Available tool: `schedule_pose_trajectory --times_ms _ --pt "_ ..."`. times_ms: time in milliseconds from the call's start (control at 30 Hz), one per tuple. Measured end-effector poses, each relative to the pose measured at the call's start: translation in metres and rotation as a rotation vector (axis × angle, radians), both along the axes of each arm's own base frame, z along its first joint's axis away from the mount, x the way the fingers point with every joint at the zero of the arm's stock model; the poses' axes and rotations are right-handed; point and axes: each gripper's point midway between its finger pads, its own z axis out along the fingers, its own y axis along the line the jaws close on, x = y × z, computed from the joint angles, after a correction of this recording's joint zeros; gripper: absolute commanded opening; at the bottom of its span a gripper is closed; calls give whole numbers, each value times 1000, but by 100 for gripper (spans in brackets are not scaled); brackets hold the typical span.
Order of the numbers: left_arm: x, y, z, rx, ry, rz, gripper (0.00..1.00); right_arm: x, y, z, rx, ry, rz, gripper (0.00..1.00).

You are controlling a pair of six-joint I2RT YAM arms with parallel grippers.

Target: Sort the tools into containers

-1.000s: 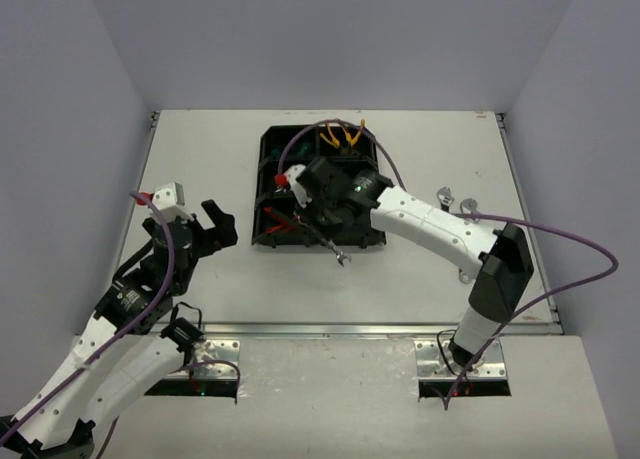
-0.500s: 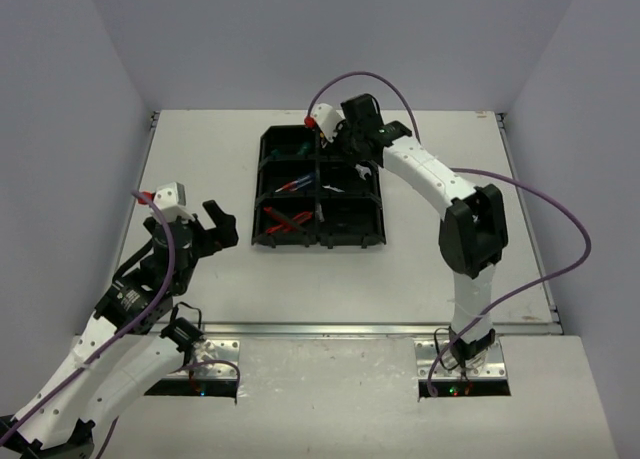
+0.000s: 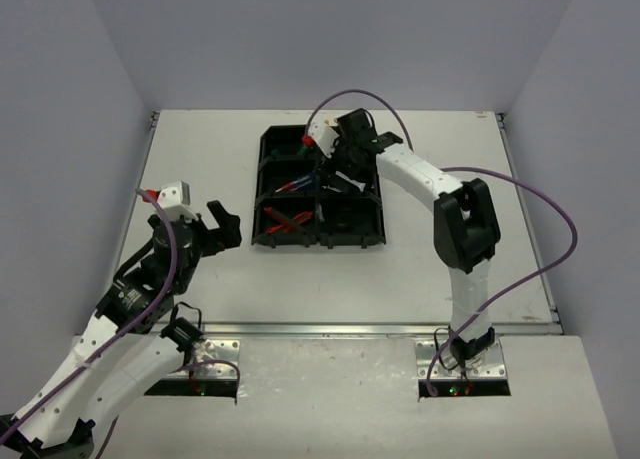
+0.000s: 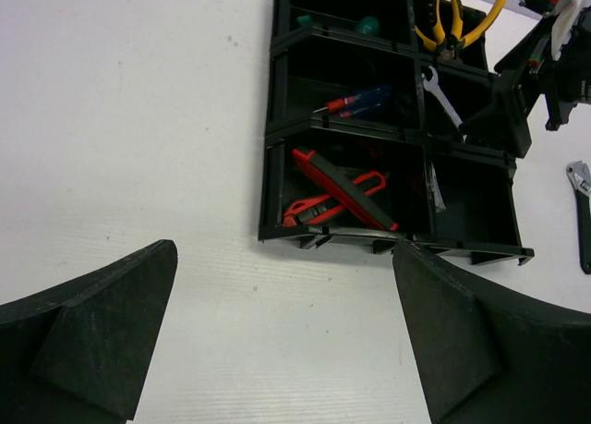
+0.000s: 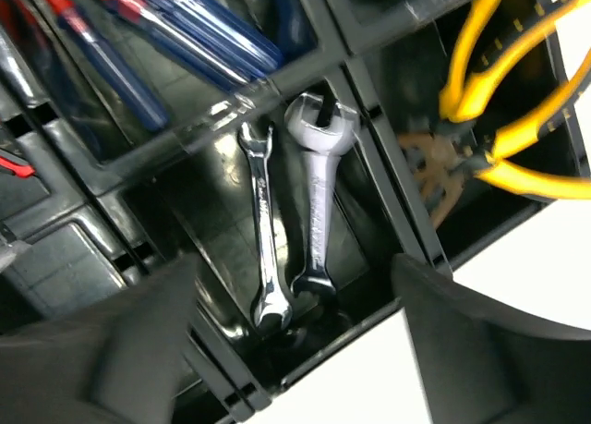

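The black tray of containers (image 3: 320, 244) sits mid-table. My right gripper (image 3: 338, 171) hovers over its middle right compartment, open and holding nothing. In the right wrist view two silver wrenches (image 5: 316, 193) lie side by side in that compartment, straight ahead of the right gripper (image 5: 295, 350). Yellow pliers (image 5: 517, 101) fill the compartment behind, and blue screwdrivers (image 5: 185, 27) the one to the left. My left gripper (image 3: 225, 224) stands open over bare table left of the tray. Its view shows red pliers and a red-black knife (image 4: 342, 188) in the near left compartment.
A red-handled adjustable wrench (image 4: 582, 202) lies on the table right of the tray (image 4: 342, 235). A green handle (image 4: 369, 24) shows in the far left compartment. White table surface stretches between my left gripper (image 4: 286, 350) and the tray.
My right arm carried a silver wrench from the tray's front edge to the back, then over the middle right compartment. Its jaws opened and the wrench now lies there. The left arm barely moved.
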Motion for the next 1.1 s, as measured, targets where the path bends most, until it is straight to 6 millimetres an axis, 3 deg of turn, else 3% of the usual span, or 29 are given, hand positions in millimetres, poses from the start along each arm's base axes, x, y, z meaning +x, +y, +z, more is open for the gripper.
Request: schedule_pose_trajectory --times_ms 100,233,300,367,467,600,700,767,833,1000,1100 --pt "0 -1 0 -1 1 -4 100 4 -16 16 5 -22 -108 99" --pt "0 -2 0 -3 2 -9 100 4 -60 57 116 -40 -423 99" --pt "-1 -2 0 -5 0 -12 100 -10 -99 73 232 -17 -590 99" --pt "-1 -3 1 -8 -3 -19 100 -25 -154 77 308 2 -784 99" --pt "-1 -5 2 -12 -8 -30 100 -46 -239 62 365 19 -1093 99" --pt "1 -9 0 -9 3 -47 100 -88 -300 -1 285 103 -1359 99" --pt "2 -12 -4 -2 19 -59 100 -129 -314 -47 201 199 -1430 99" --pt "2 -14 -5 1 23 -70 100 -147 -318 -66 163 253 -1447 92" --pt "2 -15 -7 1 27 -78 100 -148 -319 -74 152 269 -1447 84" --pt "0 -16 -5 -6 18 -90 100 -142 -319 -98 138 312 -1438 78" --pt "-2 -17 -3 -14 6 -97 100 -138 -320 -100 168 316 -1442 68"
